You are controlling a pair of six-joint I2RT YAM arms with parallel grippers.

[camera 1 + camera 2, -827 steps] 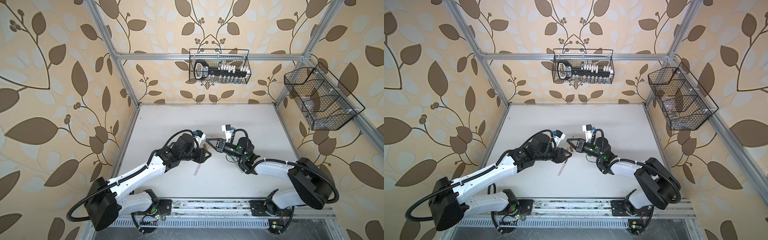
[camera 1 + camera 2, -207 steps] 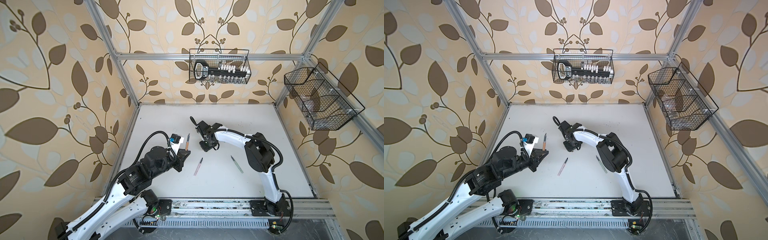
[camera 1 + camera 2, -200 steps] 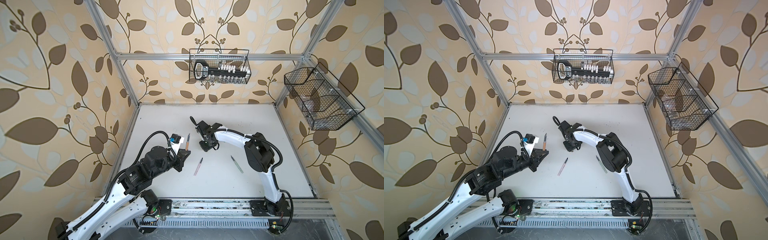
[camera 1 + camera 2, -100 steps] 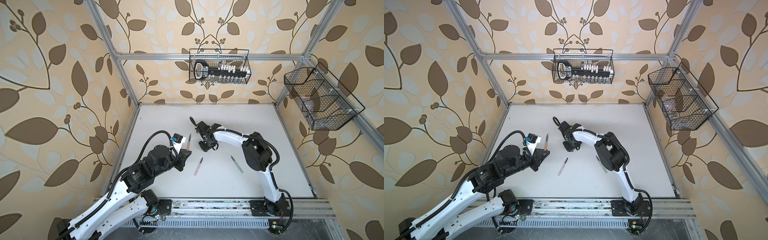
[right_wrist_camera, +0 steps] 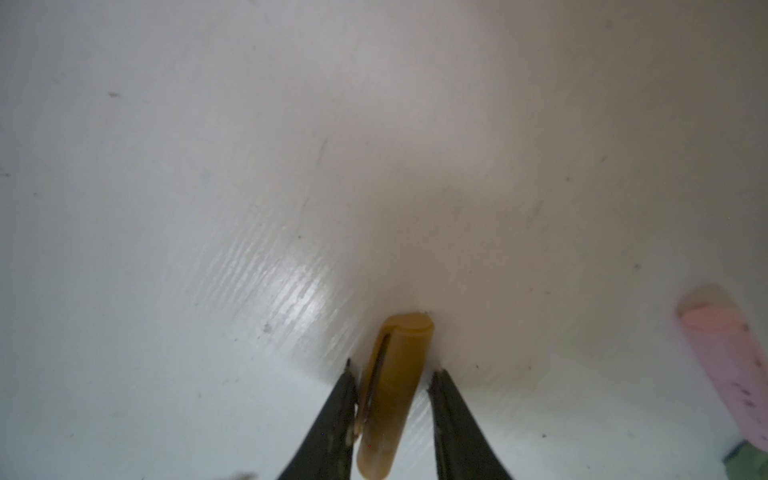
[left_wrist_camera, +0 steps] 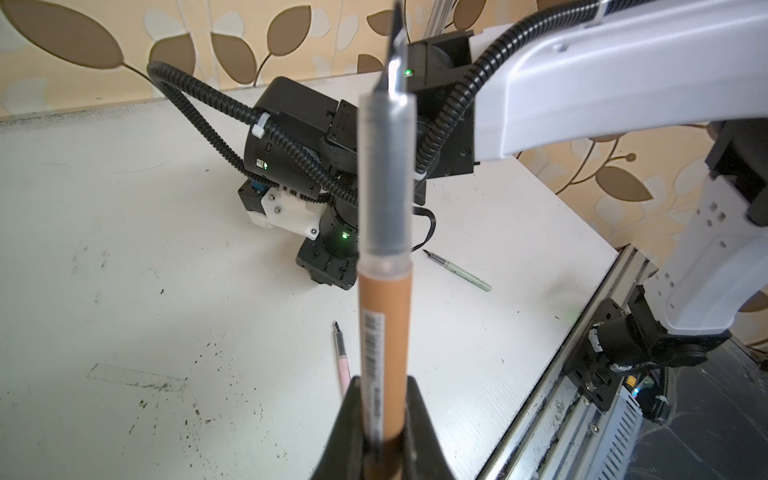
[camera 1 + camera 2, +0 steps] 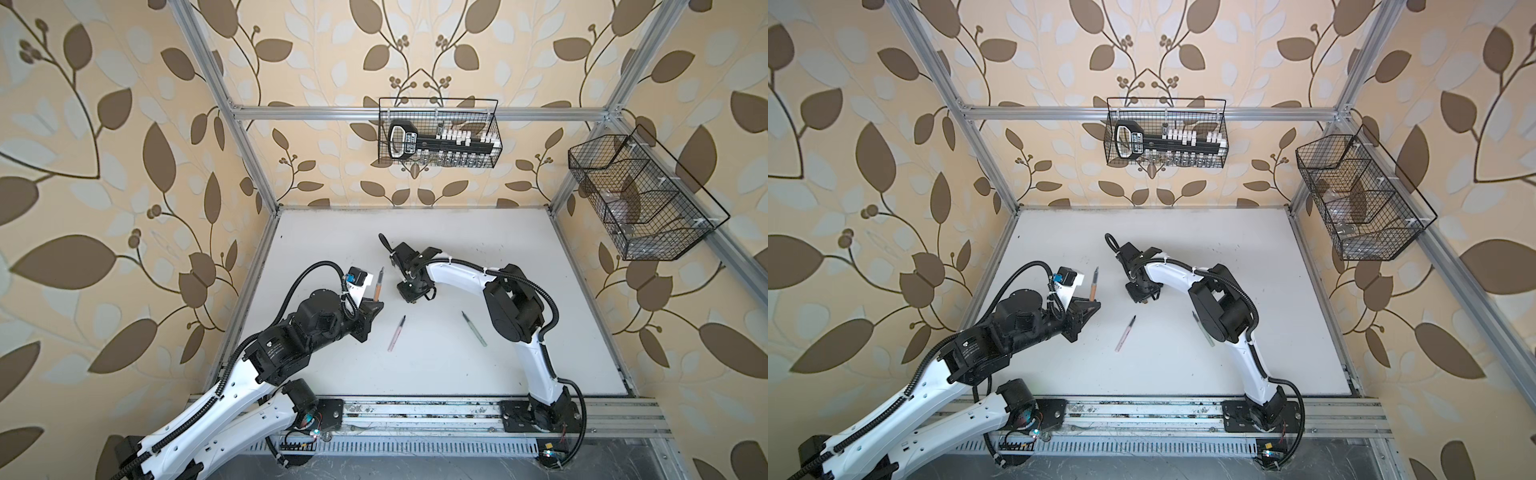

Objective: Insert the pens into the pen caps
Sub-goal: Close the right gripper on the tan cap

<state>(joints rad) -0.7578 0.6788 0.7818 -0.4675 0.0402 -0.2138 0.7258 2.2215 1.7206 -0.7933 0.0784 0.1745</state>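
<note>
The left hand (image 6: 382,380) clenches the brown pen (image 6: 384,324), dark tip pointing outward. The right hand (image 5: 392,368), parted, straddles the brown cap (image 5: 401,361) lying on the surface (image 5: 208,166), one finger touching it, the other just clear.

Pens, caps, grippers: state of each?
brown pen, uncapped, held by left gripper
left gripper, shut on brown pen
pink pen, uncapped, loose on table
green pen, uncapped, loose on table
brown cap, flat on table, not gripped
right gripper, open, fingers astride brown cap
pink cap, loose on table
</note>
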